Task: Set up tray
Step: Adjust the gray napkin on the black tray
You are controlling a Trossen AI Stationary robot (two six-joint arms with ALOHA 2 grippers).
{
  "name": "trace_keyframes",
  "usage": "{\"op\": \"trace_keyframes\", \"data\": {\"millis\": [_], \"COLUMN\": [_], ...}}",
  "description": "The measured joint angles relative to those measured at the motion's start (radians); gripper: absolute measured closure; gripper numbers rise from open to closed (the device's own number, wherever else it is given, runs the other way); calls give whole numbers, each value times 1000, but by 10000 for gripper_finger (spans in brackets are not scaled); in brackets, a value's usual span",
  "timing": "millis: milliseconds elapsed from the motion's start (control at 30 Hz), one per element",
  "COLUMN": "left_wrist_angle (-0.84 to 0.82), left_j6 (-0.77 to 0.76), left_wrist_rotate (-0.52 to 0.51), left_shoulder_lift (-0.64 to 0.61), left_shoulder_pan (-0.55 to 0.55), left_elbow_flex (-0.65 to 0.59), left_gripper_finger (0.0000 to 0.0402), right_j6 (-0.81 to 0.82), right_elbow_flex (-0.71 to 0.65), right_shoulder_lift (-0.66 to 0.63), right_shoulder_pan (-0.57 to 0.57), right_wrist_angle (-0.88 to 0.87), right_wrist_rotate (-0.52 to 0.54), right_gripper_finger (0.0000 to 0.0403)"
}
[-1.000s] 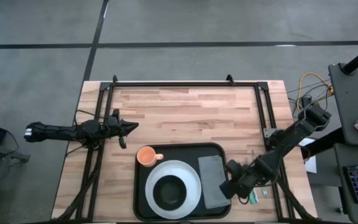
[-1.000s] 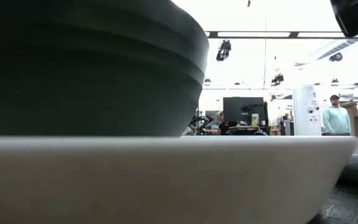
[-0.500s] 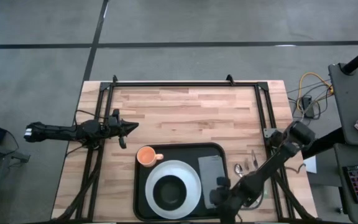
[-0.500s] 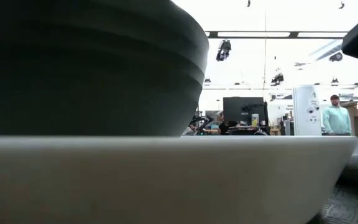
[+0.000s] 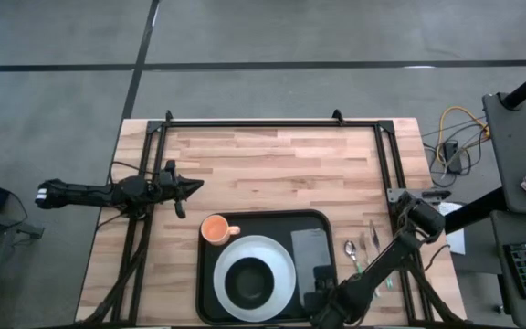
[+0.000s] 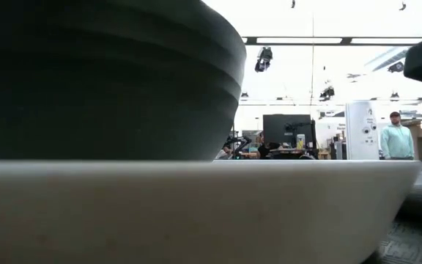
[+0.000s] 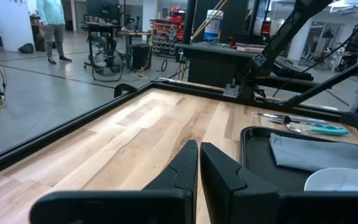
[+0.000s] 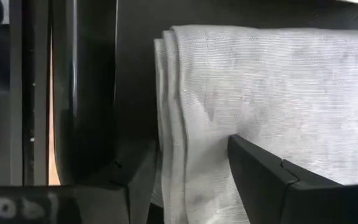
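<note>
The wooden table (image 5: 272, 174) carries the tray (image 5: 210, 292) at its near edge, slightly right of centre, and on the tray sit a white plate (image 5: 281, 260) with a dark bowl (image 5: 247, 285) in it and, to the right, a folded grey napkin (image 5: 310, 251). An orange cup (image 5: 215, 228) stands at the tray's far left corner, and a spoon (image 5: 351, 249) and other cutlery lie on the wood just right of the tray. The right gripper (image 8: 188, 168) is low over the napkin's near end, its fingers spread with one finger (image 8: 272, 177) lying on the cloth and the other just past the folded edge; they are not clenched on it. The step in hand looks like straightening or gripping the napkin, so the arm should probably press lightly, catch all the folded layers together at the edge, and avoid dragging the cloth against the tray's rim or nudging the plate. The left gripper (image 7: 199, 168) waits with fingers pressed together over the table's left side, well apart from the tray.
</note>
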Motion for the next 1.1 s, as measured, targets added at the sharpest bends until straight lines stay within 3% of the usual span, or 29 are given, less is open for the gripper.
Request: {"op": "trace_keyframes", "data": {"millis": [533,667,867,1100], "left_wrist_angle": [0,0,0,0], "left_j6": [0,0,0,0], "left_wrist_rotate": [0,0,0,0], "left_shoulder_lift": [0,0,0,0], "left_shoulder_pan": [0,0,0,0], "left_elbow_flex": [0,0,-1,-1], "left_gripper_finger": [402,402,402,402], "right_j6": [98,137,131,115], "right_elbow_flex": [29,29,24,14], "right_shoulder_lift": [6,6,6,5], "right_shoulder_pan": [-7,-12,-17,-18], "right_wrist_angle": [28,37,51,51], "right_wrist_rotate": [5,50,64,28], "right_gripper_finger": [348,369,371,330]}}
